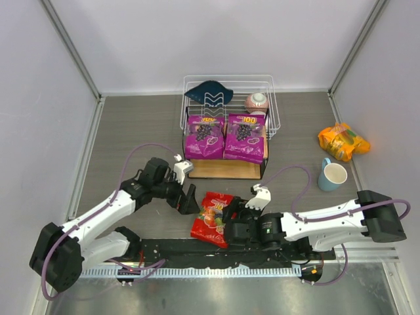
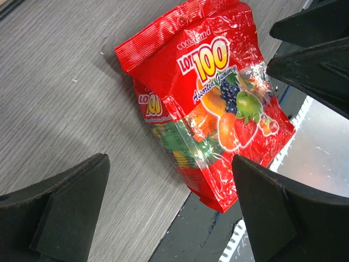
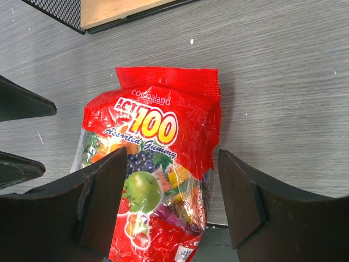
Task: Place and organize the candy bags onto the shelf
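Observation:
A red candy bag (image 1: 211,218) lies flat at the table's near edge, its lower end over the black base plate. It also shows in the left wrist view (image 2: 212,109) and the right wrist view (image 3: 158,164). My left gripper (image 1: 190,202) is open and empty just left of it (image 2: 169,210). My right gripper (image 1: 228,213) is open, its jaws standing on either side of the bag's lower part (image 3: 172,204), not closed on it. Two purple candy bags (image 1: 205,136) (image 1: 245,138) lean side by side on the shelf (image 1: 223,170). An orange-yellow bag (image 1: 342,141) lies at the far right.
A white wire basket (image 1: 272,98) behind the shelf holds a dark blue cloth (image 1: 209,92) and a pink round object (image 1: 256,102). A blue mug (image 1: 331,176) stands right of the shelf. The black base plate (image 1: 190,251) runs along the near edge.

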`<action>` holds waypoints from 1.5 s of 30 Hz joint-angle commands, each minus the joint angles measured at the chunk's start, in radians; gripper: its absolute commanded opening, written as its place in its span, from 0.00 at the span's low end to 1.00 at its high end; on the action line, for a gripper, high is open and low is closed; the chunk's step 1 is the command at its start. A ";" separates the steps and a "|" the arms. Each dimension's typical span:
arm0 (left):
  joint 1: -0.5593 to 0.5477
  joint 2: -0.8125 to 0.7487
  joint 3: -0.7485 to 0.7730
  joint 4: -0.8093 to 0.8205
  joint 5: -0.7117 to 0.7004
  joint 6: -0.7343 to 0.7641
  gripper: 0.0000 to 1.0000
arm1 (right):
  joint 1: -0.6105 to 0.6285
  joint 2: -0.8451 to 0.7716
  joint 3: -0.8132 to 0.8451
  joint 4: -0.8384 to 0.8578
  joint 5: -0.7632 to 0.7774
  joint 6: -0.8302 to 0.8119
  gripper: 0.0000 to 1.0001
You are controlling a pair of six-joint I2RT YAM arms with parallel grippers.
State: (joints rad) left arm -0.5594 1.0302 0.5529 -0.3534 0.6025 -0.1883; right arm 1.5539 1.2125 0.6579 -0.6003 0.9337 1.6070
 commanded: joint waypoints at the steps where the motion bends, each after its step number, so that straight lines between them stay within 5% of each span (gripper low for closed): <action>1: -0.037 0.010 0.039 0.053 -0.017 0.007 1.00 | 0.014 -0.028 -0.020 0.026 0.048 0.071 0.72; 22: -0.043 -0.009 0.036 0.053 -0.027 0.018 1.00 | 0.166 0.147 -0.047 0.100 0.010 0.376 0.71; 33: -0.043 -0.025 0.038 0.051 -0.043 0.030 1.00 | 0.166 0.111 -0.136 0.179 0.065 0.389 0.03; 45: -0.043 -0.102 0.065 0.004 -0.067 0.056 1.00 | 0.166 0.059 -0.109 0.135 0.292 0.029 0.01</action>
State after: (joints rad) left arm -0.6003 0.9646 0.5758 -0.3561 0.5495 -0.1528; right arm 1.7187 1.3273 0.5339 -0.4213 1.0420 1.8103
